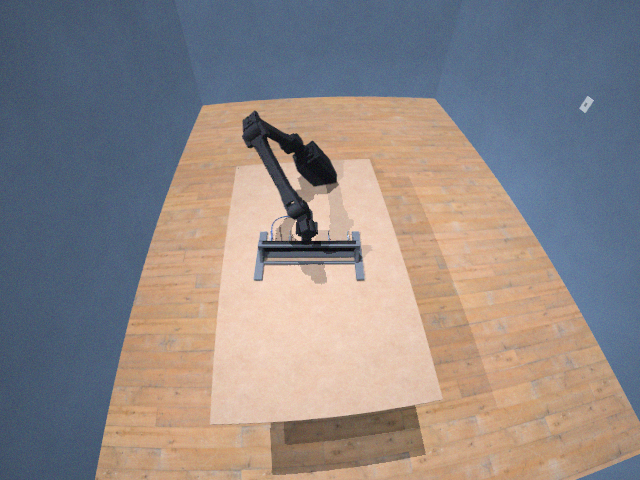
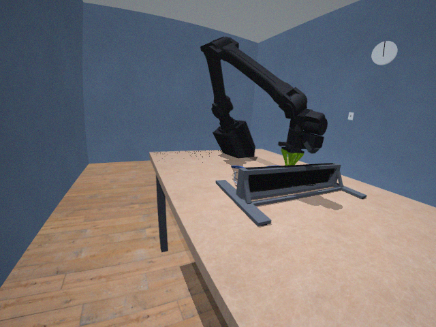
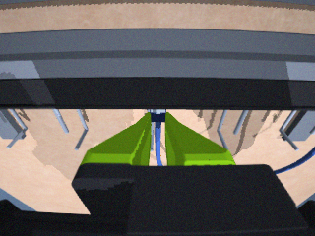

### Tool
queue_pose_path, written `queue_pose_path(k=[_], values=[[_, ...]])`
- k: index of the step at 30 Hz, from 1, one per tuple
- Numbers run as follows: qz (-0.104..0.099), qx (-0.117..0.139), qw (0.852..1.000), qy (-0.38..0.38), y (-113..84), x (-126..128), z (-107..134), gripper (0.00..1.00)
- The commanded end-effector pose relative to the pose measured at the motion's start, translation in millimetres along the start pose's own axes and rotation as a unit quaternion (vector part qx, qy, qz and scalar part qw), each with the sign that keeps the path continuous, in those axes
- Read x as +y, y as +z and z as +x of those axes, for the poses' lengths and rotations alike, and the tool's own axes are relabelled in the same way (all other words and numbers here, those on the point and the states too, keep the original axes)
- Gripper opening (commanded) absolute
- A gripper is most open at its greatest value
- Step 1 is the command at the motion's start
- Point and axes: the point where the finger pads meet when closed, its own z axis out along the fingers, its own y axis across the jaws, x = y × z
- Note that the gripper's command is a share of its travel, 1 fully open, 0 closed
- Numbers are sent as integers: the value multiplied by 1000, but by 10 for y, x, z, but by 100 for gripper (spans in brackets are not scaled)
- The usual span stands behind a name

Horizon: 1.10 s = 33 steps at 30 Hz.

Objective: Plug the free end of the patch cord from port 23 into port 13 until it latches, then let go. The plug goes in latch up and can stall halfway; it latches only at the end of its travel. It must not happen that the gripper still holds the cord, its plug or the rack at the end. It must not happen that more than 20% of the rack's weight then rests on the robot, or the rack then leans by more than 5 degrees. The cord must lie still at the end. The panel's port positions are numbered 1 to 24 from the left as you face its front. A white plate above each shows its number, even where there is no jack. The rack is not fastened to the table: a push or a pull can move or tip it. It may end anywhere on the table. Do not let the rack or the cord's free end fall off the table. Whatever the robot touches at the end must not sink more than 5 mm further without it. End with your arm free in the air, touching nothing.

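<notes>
The grey rack (image 1: 258,271) (image 2: 260,217) (image 3: 157,41) stands upright on the table, its black panel (image 3: 157,93) crossing the wrist view. My gripper (image 1: 307,239) (image 2: 289,164) (image 3: 157,118) points down close in front of the panel, its green fingers shut on the cord's plug (image 3: 157,117). The plug's dark blue boot is between the fingertips and its clear front end meets the panel's edge. The blue cord (image 3: 158,145) (image 1: 272,223) runs back from the plug under the gripper and loops to one side. The jacks, number plates and latch are hidden, so the plug's port and depth cannot be told.
Thin grey rods (image 3: 60,120) (image 3: 222,123) stick out from the rack on both sides of the fingers. The cord's loop (image 3: 302,161) lies at the right of the wrist view. The rack's feet (image 1: 360,269) (image 2: 355,192) rest well inside the table's edges.
</notes>
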Motion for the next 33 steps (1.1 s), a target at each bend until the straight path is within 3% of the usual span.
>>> queue_pose_path(k=[1, 33], values=[[-8, -57, 997, 42, -198, -103, -611, 0], [-9, -69, 997, 43, -250, -91, -688, 0]])
